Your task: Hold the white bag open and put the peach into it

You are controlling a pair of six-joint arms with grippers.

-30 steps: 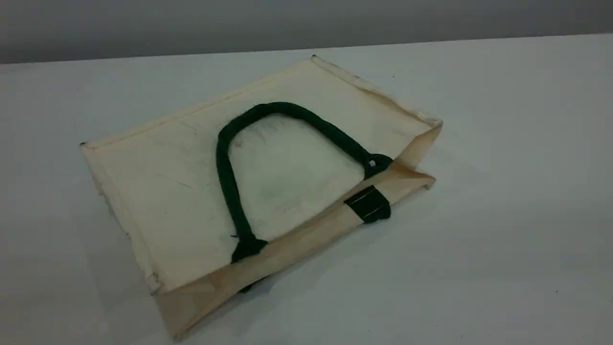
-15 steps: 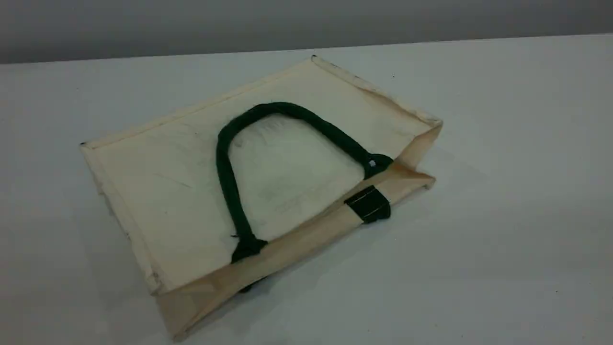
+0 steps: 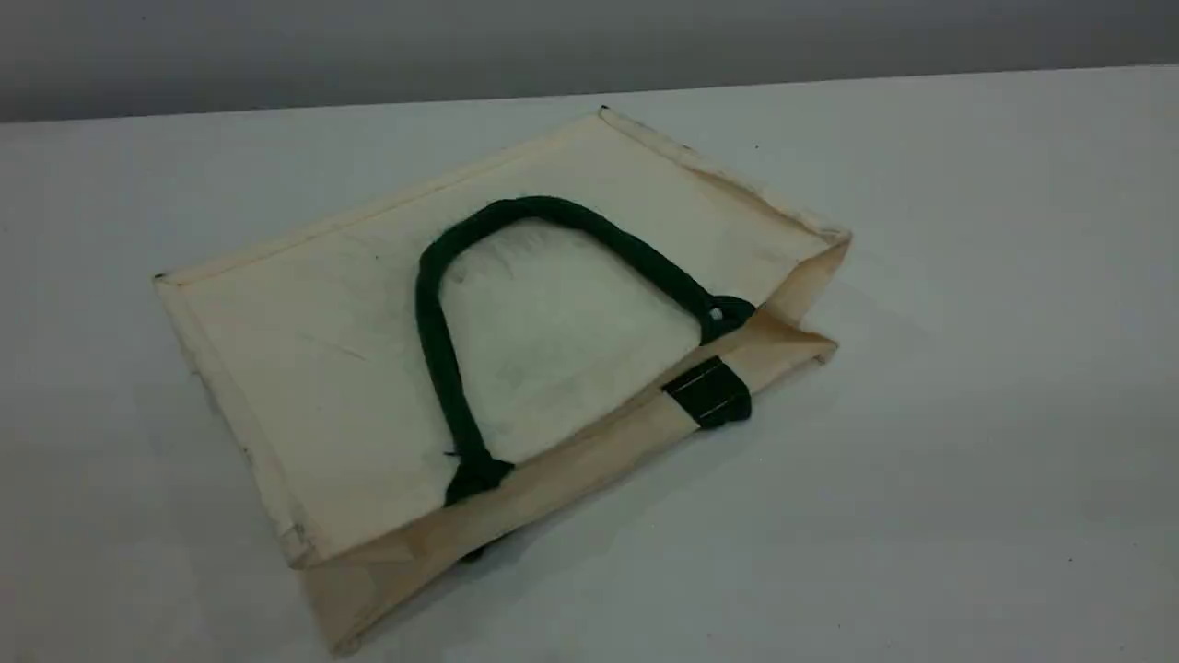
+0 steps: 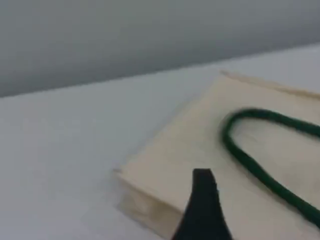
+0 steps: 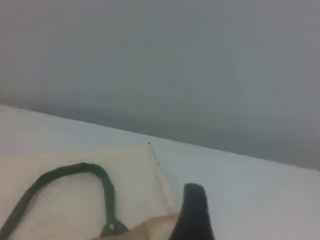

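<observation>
The white bag (image 3: 313,368) lies flat on the table, its open mouth toward the near right and its dark green rope handle (image 3: 433,313) curled on top. No arm reaches into the scene view. In the left wrist view my left gripper's dark fingertip (image 4: 203,200) hovers over the bag's (image 4: 200,145) left corner without touching it. The right wrist view has my right gripper's fingertip (image 5: 194,210) above the bag's (image 5: 65,200) right edge, nothing at it. Both grippers are open and empty. The peach is out of view.
A dark green tab (image 3: 709,391) sits on the bag's mouth edge, and a metal eyelet (image 3: 716,314) marks the handle's right end. The white table (image 3: 967,414) runs out to a grey wall (image 3: 589,46) behind.
</observation>
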